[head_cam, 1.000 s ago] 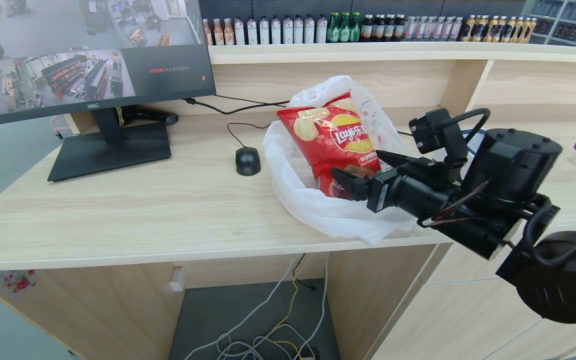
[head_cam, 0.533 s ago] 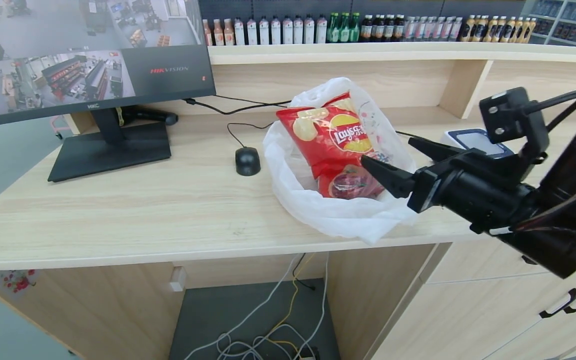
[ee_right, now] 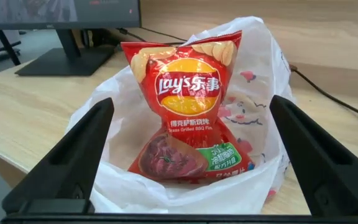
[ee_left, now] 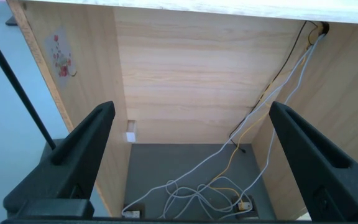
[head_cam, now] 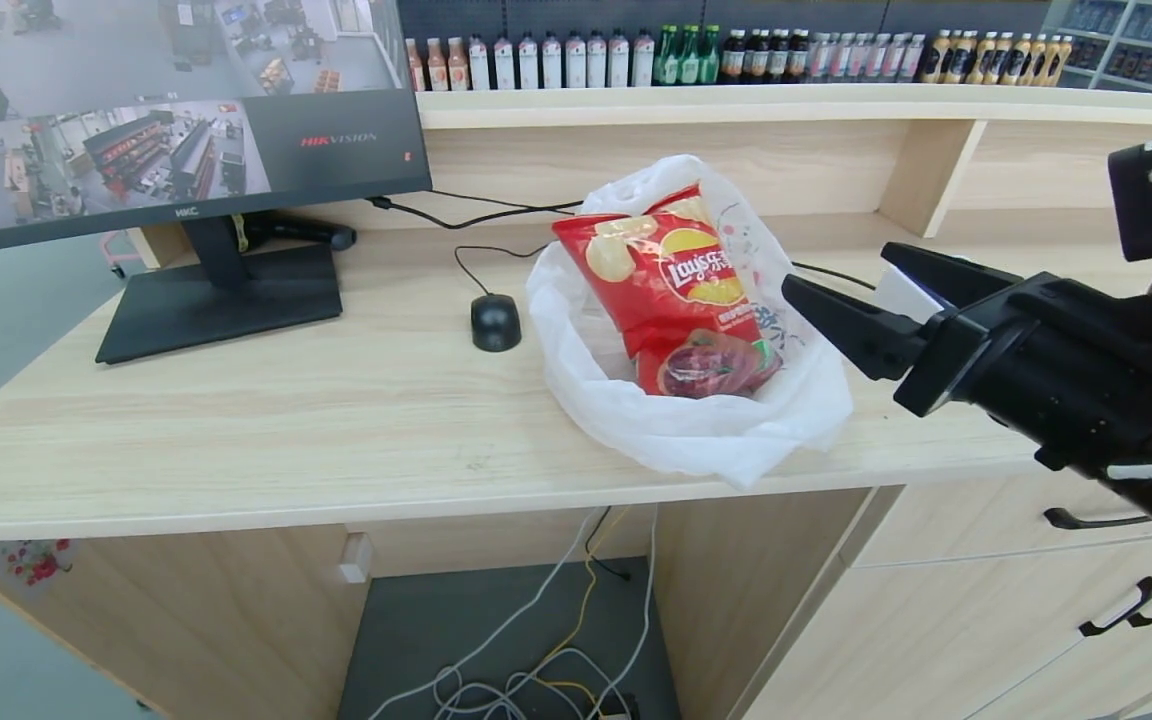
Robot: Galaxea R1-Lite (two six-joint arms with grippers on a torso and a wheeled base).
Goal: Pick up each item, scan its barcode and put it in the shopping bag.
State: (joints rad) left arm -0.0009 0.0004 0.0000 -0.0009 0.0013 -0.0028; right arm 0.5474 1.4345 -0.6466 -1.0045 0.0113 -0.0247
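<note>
You have bright, even indoor light over the tabletop (head_cam: 236, 420); the mouse (head_cam: 495, 322) casts only a soft, short shadow. The chip bag (ee_right: 185, 93) carries a mild sheen. The recess (head_cam: 496, 600) under the tabletop is dimmer. Straight lines bow slightly at the head view's edges.

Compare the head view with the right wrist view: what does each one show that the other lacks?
Head view: a black computer mouse, the row of bottles on the back shelf, loose cables under the pale wooden counter, black drawer handles, and the right tool from outside, open. Right wrist view: that tool's black fingers from behind, spread wide. Both: the red potato chip bag standing in the white plastic shopping bag on the counter, plus the black monitor stand.
</note>
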